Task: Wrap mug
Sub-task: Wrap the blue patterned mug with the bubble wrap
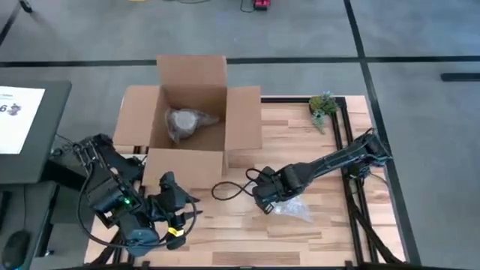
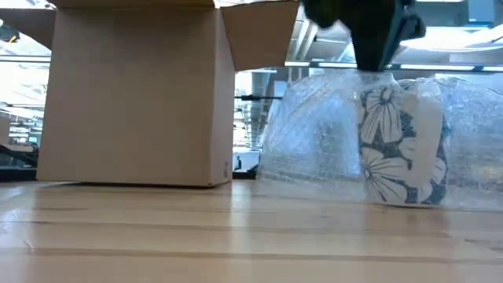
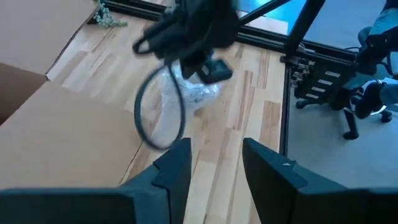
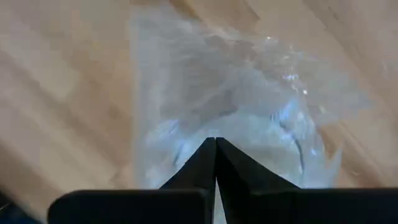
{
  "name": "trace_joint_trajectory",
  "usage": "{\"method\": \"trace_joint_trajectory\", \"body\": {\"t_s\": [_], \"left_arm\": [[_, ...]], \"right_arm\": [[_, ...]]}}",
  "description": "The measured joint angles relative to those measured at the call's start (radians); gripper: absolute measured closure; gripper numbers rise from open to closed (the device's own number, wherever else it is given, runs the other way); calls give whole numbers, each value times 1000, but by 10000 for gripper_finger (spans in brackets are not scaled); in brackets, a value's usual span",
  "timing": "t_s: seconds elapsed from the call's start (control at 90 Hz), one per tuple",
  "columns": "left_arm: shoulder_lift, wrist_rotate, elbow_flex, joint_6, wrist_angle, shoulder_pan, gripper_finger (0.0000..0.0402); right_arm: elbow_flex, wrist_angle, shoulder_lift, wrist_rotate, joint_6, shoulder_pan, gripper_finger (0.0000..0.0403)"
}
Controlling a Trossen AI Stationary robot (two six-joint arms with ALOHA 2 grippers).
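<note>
On the wooden bench (image 1: 247, 232), the flowered mug (image 2: 401, 149) stood upright, its long axis vertical, partly swaddled in bubble wrap (image 2: 314, 134) in front of the open cardboard box (image 1: 191, 112). The right gripper (image 4: 216, 146) hung right over it, fingers pressed together, tips at the wrap. The left gripper (image 3: 214, 158) waited near the box's front corner, fingers apart, holding nothing.

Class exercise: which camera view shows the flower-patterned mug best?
The low view: the mug stands side-on, flower print plain, with bubble wrap around it. The high view and left wrist view show only the wrap bundle under the right gripper; the right wrist view shows wrap, no clear mug.
</note>
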Motion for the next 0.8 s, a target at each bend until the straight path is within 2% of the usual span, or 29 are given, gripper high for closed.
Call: {"method": "trace_joint_trajectory", "body": {"t_s": [0.144, 0.311, 0.5, 0.656, 0.8], "left_arm": [[0, 0, 0, -21, 1, 0, 277], [0, 2, 0, -22, 23, 0, 277], [0, 3, 0, 12, 67, 0, 277], [0, 4, 0, 37, 89, 2, 277], [0, 4, 0, 39, 88, 9, 277]], "right_arm": [[-121, 39, 8, -8, 26, 2, 403], [-224, 106, 8, -89, 31, 8, 403], [-162, 37, -8, -102, 19, 25, 403], [-83, -22, -82, -85, -7, 37, 403], [-68, -23, -157, -61, 25, 38, 403]]}}
